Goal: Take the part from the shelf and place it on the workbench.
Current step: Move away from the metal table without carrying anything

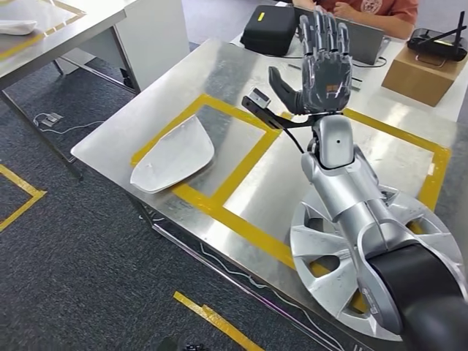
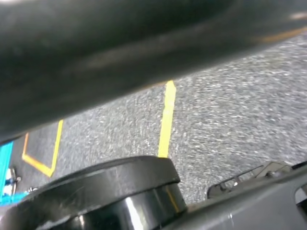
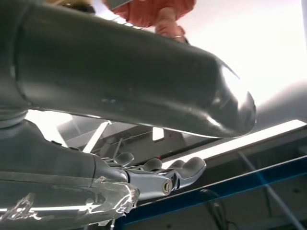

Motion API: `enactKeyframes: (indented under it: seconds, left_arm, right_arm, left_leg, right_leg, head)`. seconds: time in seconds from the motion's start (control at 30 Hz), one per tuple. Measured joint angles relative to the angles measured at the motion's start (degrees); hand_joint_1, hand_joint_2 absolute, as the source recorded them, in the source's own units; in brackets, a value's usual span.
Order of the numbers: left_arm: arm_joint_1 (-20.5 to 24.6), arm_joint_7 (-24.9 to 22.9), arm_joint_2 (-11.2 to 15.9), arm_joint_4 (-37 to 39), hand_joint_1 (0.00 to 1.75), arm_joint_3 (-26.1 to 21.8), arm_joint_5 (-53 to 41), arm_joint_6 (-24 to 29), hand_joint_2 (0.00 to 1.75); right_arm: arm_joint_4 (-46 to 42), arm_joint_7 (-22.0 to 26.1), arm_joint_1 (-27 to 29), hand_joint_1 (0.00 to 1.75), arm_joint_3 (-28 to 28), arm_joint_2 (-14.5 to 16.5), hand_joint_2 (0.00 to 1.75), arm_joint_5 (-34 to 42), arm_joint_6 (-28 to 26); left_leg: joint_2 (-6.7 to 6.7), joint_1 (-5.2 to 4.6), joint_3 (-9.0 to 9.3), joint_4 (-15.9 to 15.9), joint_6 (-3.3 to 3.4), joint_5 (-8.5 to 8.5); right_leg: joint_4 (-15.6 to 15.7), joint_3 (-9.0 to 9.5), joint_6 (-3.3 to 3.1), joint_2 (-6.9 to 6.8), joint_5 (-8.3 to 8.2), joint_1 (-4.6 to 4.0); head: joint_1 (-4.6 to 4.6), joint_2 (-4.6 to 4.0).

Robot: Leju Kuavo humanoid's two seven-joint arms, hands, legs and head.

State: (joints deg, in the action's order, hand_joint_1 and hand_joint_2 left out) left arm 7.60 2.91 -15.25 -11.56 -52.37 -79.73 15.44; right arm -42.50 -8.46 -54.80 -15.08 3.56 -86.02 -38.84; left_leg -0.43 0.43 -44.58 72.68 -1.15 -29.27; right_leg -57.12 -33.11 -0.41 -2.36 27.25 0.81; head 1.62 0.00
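A silver spoked wheel cover (image 1: 320, 274) lies flat on the steel workbench (image 1: 182, 80) at its near right corner, over the yellow tape. My right arm reaches above it. My right hand (image 1: 325, 62) is raised over the middle of the bench, fingers straight and apart, holding nothing. In the right wrist view its fingers (image 3: 173, 172) are stretched out under the thick thumb (image 3: 126, 86). A white curved shell part (image 1: 174, 155) rests in the left taped rectangle. The left wrist view looks at the carpet; a dark blur (image 2: 108, 52) across it may be my left hand.
At the bench's far side sits a person (image 1: 381, 7) behind a laptop (image 1: 367, 40), with a black case (image 1: 269, 29) and a cardboard box (image 1: 419, 73) carrying a black device. Another table (image 1: 55, 29) stands at the upper left. Yellow tape (image 1: 221, 322) marks the carpet.
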Motion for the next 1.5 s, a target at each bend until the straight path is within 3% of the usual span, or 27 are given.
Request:
enactKeyframes:
  seconds: [0.03, 0.1, 0.17, 0.23, 0.27, 0.33, 0.4, 0.47, 0.5, 0.53, 0.6, 0.63, 0.7, 0.77, 0.83, 0.9, 0.97, 1.0, 1.03, 1.1, 1.17, 1.2, 1.27, 1.33, 1.43, 1.47, 1.5]
  left_arm:
    - [0.0, 0.0, 0.0, 0.0, 0.00, 0.0, 0.0, 0.0, 0.00]
    - [0.0, 0.0, 0.1, 0.0, 0.00, 0.0, 0.0, 0.0, 0.00]
    - [0.1, 0.0, 0.0, 0.0, 0.00, 0.0, 0.0, 0.0, 0.00]
    - [0.1, 0.0, 0.0, 0.0, 0.00, 0.0, 0.0, 0.0, 0.00]
    - [0.1, 0.0, 0.0, 0.0, 0.00, 0.0, 0.0, 0.0, 0.00]
    - [0.1, 0.0, 0.0, 0.0, 0.00, 0.0, 0.0, 0.0, 0.00]
    - [0.3, 0.0, -0.1, 0.0, 0.00, -0.1, 0.0, 0.1, 0.00]
    - [0.3, 0.0, -0.1, 0.0, 0.00, -0.1, 0.0, 0.1, 0.00]
    - [0.3, 0.0, -0.1, 0.0, 0.00, -0.1, 0.0, 0.1, 0.00]
    - [0.2, 0.0, -0.1, 0.0, 0.00, -0.1, 0.0, 0.1, 0.00]
    - [0.2, 0.1, -0.2, 0.0, 0.00, -0.2, 0.0, 0.1, 0.00]
    - [0.2, 0.1, -0.3, 0.0, 0.00, -0.2, 0.0, 0.1, 0.00]
    - [0.2, 0.1, -0.3, 0.0, 0.00, -0.3, 0.0, 0.0, 0.00]
    - [0.0, 0.2, -0.3, 0.0, 0.00, -0.4, 0.0, 0.0, 0.00]
    - [-0.1, 0.2, -0.2, 0.0, 0.00, -0.5, 0.0, 0.1, 0.00]
    - [0.0, 0.2, -0.2, 0.0, 0.00, -0.6, 0.0, 0.1, 0.00]
    - [0.0, 0.2, -0.2, 0.0, 0.00, -0.7, 0.0, 0.1, 0.00]
    - [-0.1, 0.2, -0.1, 0.0, 0.00, -0.7, 0.1, 0.2, 0.00]
    - [-0.1, 0.2, -0.1, 0.0, 0.00, -0.7, 0.1, 0.2, 0.00]
    - [-0.1, 0.3, 0.0, 0.0, 0.00, -0.8, 0.2, 0.2, 0.00]
    - [0.0, 0.3, 0.0, 0.0, 0.00, -0.8, 0.2, 0.2, 0.00]
    - [0.0, 0.3, -0.1, 0.0, 0.00, -0.8, 0.2, 0.3, 0.00]
    - [-0.1, 0.3, -0.1, 0.0, 0.00, -0.8, 0.2, 0.3, 0.00]
    - [-0.1, 0.3, -0.1, 0.0, 0.00, -0.8, 0.2, 0.4, 0.00]
    - [0.0, 0.3, -0.2, 0.0, 0.00, -0.8, 0.2, 0.4, 0.00]
    - [0.0, 0.3, -0.3, 0.0, 0.00, -0.8, 0.2, 0.4, 0.00]
    - [0.0, 0.3, -0.3, 0.0, 0.00, -0.8, 0.2, 0.4, 0.00]
  right_arm:
    - [0.0, 0.0, 0.0, 0.00, 0.0, 0.0, 0.00, 0.0, 0.0]
    - [0.1, 0.0, 0.0, 0.00, -0.1, 0.0, 0.00, 0.0, 0.0]
    - [0.1, 0.0, -0.1, 0.00, -0.1, 0.0, 0.00, 0.1, 0.0]
    - [0.1, 0.0, -0.2, 0.00, -0.2, 0.0, 0.00, 0.1, 0.0]
    - [0.1, 0.0, -0.2, 0.00, -0.3, 0.0, 0.00, 0.1, 0.0]
    - [0.1, 0.0, -0.3, 0.00, -0.3, 0.0, 0.00, 0.2, 0.0]
    - [0.3, 0.1, -0.2, 0.00, -0.4, -0.1, 0.00, 0.2, 0.0]
    - [0.4, 0.1, 0.1, 0.00, -0.5, -0.2, 0.00, 0.3, 0.0]
    - [0.5, 0.1, 0.1, 0.00, -0.5, -0.2, 0.00, 0.3, 0.0]
    - [0.6, 0.2, 0.1, 0.00, -0.5, -0.3, 0.00, 0.4, 0.0]
    - [0.6, 0.4, -0.1, 0.00, -0.5, -0.4, 0.00, 0.7, 0.0]
    - [0.6, 0.5, -0.3, 0.00, -0.6, -0.5, 0.00, 0.7, 0.0]
    - [0.7, 0.6, -0.4, 0.00, -0.7, -0.6, 0.00, 0.8, 0.0]
    - [0.7, 0.8, -0.4, 0.00, -0.8, -0.6, 0.00, 0.9, 0.0]
    - [0.7, 1.0, -0.7, 0.00, -0.8, -0.6, 0.00, 1.3, 0.0]
    - [0.7, 1.2, -0.8, 0.00, -0.8, -0.7, 0.00, 1.9, 0.0]
    - [0.7, 1.4, -0.7, 0.00, -0.8, -0.8, 0.00, 2.3, 0.1]
    - [0.7, 1.4, -0.6, 0.00, -0.8, -0.9, 0.00, 2.5, 0.1]
    - [0.7, 1.4, -0.6, 0.00, -0.8, -0.9, 0.00, 2.6, 0.1]
    - [0.7, 1.5, -0.5, 0.00, -0.8, -0.9, 0.00, 2.7, 0.1]
    - [0.6, 1.5, -0.6, 0.00, -0.8, -1.1, 0.00, 2.8, 0.1]
    - [0.6, 1.5, -0.6, 0.00, -0.9, -1.2, 0.00, 2.8, 0.1]
    - [0.5, 1.5, -0.7, 0.00, -0.9, -1.3, 0.00, 2.8, 0.1]
    - [0.3, 1.5, -0.8, 0.00, -1.0, -1.5, 0.00, 2.8, 0.1]
    - [0.3, 1.6, -0.7, 0.00, -1.0, -1.9, 0.00, 2.8, 0.1]
    - [0.3, 1.6, -0.5, 0.00, -1.0, -2.0, 0.00, 2.8, 0.1]
    - [0.3, 1.6, -0.3, 0.00, -1.0, -2.1, 0.00, 2.8, 0.2]
  left_leg:
    - [0.43, 0.11, 1.36, -2.7, -0.09, 1.81]
    - [2.79, -0.12, 5.36, -10.1, -0.08, 5.02]
    - [4.59, -0.56, 7.46, -14.1, 0.51, 5.64]
    - [3.77, -0.76, 7.53, -14.5, 1.40, 5.22]
    - [3.01, -0.70, 7.60, -14.6, 1.76, 5.22]
    - [1.65, -0.49, 7.86, -14.8, 2.45, 5.29]
    - [0.26, -0.43, 7.96, -14.8, 2.92, 5.26]
    - [-1.46, -0.53, 8.03, -14.8, 3.11, 5.22]
    - [-2.36, -0.59, 8.10, -14.8, 3.12, 5.22]
    - [-3.22, -0.65, 8.20, -14.8, 3.11, 5.21]
    - [-4.67, -0.75, 8.31, -14.8, 2.99, 5.17]
    - [-5.28, -0.73, 8.22, -14.7, 2.81, 5.18]
    - [-6.36, -0.48, 7.86, -14.7, 2.18, 5.36]
    - [-7.00, -0.34, 7.63, -14.7, 1.47, 5.41]
    - [-4.80, -0.58, 6.74, -12.7, 0.80, 3.79]
    - [-1.51, -0.48, 3.90, -6.5, 0.14, 0.36]
    - [-0.31, -0.08, 0.90, -0.3, -0.39, -1.75]
    - [-0.08, 0.09, 0.55, 0.3, -0.60, -1.34]
    - [0.17, 0.22, 1.32, -1.3, -0.73, 0.07]
    - [1.88, 0.15, 5.13, -8.4, -0.75, 3.78]
    - [3.58, -0.21, 7.88, -13.8, -0.16, 5.21]
    - [3.80, -0.41, 8.22, -14.5, 0.25, 4.97]
    - [2.82, -0.37, 8.21, -14.8, 1.18, 4.88]
    - [1.69, -0.17, 8.38, -15.0, 1.94, 4.97]
    - [0.01, -0.08, 8.48, -15.0, 2.60, 4.92]
    - [-0.66, -0.09, 8.50, -15.0, 2.66, 4.90]
    - [-1.38, -0.10, 8.54, -15.0, 2.66, 4.88]
  right_leg:
    - [0.0, 0.20, 0.12, -0.71, 0.18, 0.01]
    - [-0.1, 0.70, 0.61, -2.01, 0.66, -0.17]
    - [-0.2, 1.03, 1.22, -3.18, 1.15, -0.60]
    - [-0.2, 1.39, 1.78, -4.54, 1.56, -0.77]
    - [-0.4, 1.41, 2.08, -4.28, 2.00, -0.62]
    - [-3.5, 0.01, 2.50, -1.65, 4.02, -0.26]
    - [-11.1, -3.98, 2.65, 1.33, 7.27, -0.11]
    - [-17.0, -7.73, 2.63, 2.15, 8.50, -0.16]
    - [-16.9, -8.22, 2.48, 2.29, 7.43, -0.16]
    - [-14.6, -7.64, 2.24, 2.54, 5.38, -0.17]
    - [-6.8, -4.52, 1.58, 4.29, 0.97, -0.13]
    - [-3.7, -3.07, 1.35, 5.24, -0.24, -0.11]
    - [-1.2, -1.73, 1.13, 6.08, -0.57, -0.21]
    - [-0.7, -1.37, 0.92, 5.08, -0.74, -0.18]
    - [-0.1, -0.87, 0.42, 3.91, -0.94, 0.13]
    - [0.2, -0.55, 0.09, 2.77, -0.91, 0.20]
    - [0.1, -0.47, 0.06, 1.61, -0.74, 0.17]
    - [0.1, -0.41, 0.11, 1.04, -0.62, 0.18]
    - [0.0, -0.30, 0.23, 0.51, -0.49, 0.20]
    - [-0.1, 0.11, 0.64, -0.51, -0.03, 0.13]
    - [-0.4, 0.36, 1.21, -1.43, 0.50, -0.25]
    - [-0.4, 0.45, 1.49, -1.92, 0.70, -0.44]
    - [-0.4, 0.63, 2.04, -2.81, 1.12, -0.42]
    - [-2.4, -0.20, 2.52, -1.33, 2.67, -0.11]
    - [-13.1, -5.63, 2.83, 1.83, 7.48, 0.06]
    - [-16.2, -7.43, 2.88, 2.08, 8.25, 0.06]
    - [-17.3, -8.44, 2.87, 2.20, 7.96, 0.05]
  head:
    - [0.00, 0.00]
    - [0.03, 0.00]
    - [-0.11, 0.00]
    - [-0.30, 0.00]
    - [-0.42, 0.00]
    - [-0.63, 0.00]
    - [-0.85, 0.00]
    - [-0.92, 0.00]
    - [-0.94, 0.00]
    - [-0.94, 0.00]
    - [-0.91, 0.00]
    - [-0.90, 0.00]
    - [-0.86, 0.00]
    - [-0.90, 0.00]
    - [-0.45, 0.00]
    - [0.02, 0.00]
    - [0.03, 0.00]
    - [0.04, 0.00]
    - [0.05, 0.00]
    - [0.07, 0.00]
    - [0.00, -0.01]
    - [-0.05, -0.01]
    - [-0.17, 0.00]
    - [-0.33, 0.00]
    - [-0.51, 0.00]
    - [-0.51, 0.00]
    - [-0.52, 0.00]
